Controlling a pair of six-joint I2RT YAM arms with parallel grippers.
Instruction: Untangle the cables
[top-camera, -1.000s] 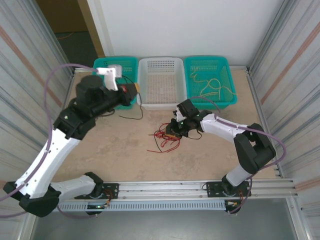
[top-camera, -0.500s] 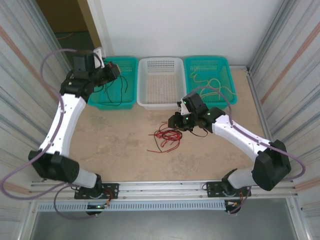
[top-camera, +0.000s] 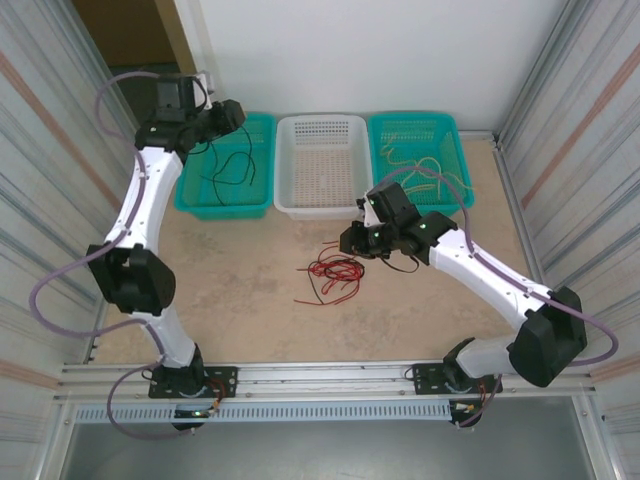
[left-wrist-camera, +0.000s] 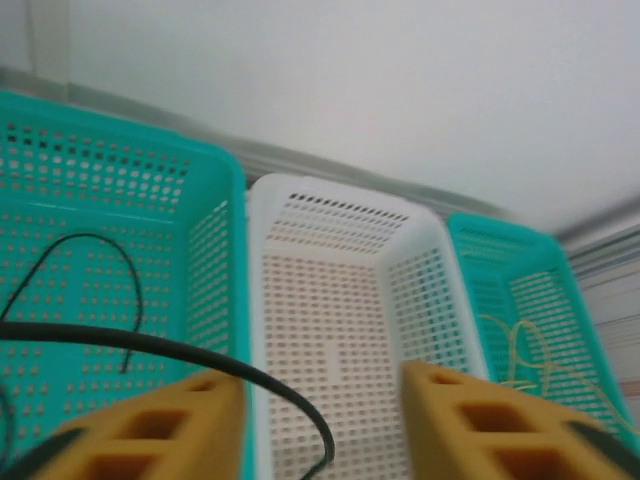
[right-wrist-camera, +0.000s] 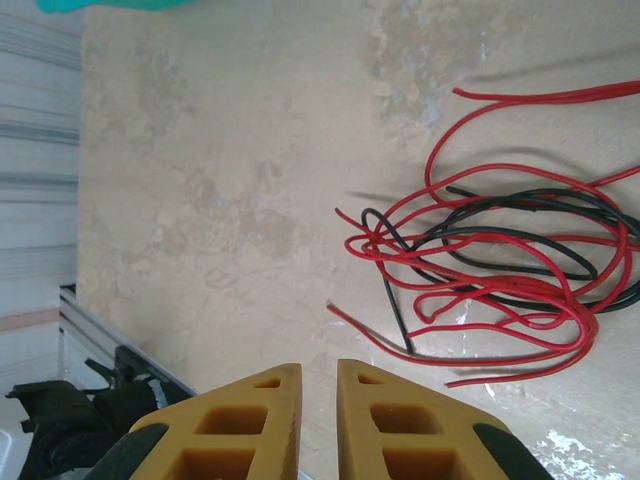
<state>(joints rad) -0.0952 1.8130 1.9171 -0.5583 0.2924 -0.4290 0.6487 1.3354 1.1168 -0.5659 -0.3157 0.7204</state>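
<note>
I'm letting the black cable (left-wrist-camera: 150, 343) drop into the left teal basket (left-wrist-camera: 215, 240), left hand (left-wrist-camera: 322, 385) spread wide, and I'm aiming to shake the wire clear of the finger. Right hand (right-wrist-camera: 318, 375), fingers almost together and gripping nothing, is hovering beside the red-black tangle (right-wrist-camera: 490, 260) on the table (right-wrist-camera: 200, 200). Pale yellow cables (top-camera: 425, 165) are lying in the right teal basket (top-camera: 415, 116), and I'm seeing nothing in the white basket (top-camera: 320, 212).

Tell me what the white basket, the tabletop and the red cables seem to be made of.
White basket: moulded plastic, matte, judging by its uniform perforated grid walls. Tabletop: beige mottled surface like stone or a stone-print laminate, with a faint sheen in the right wrist view; which one is unclear. Red cables: thin wire in glossy, plastic-looking insulation, holding loose springy loops.
</note>
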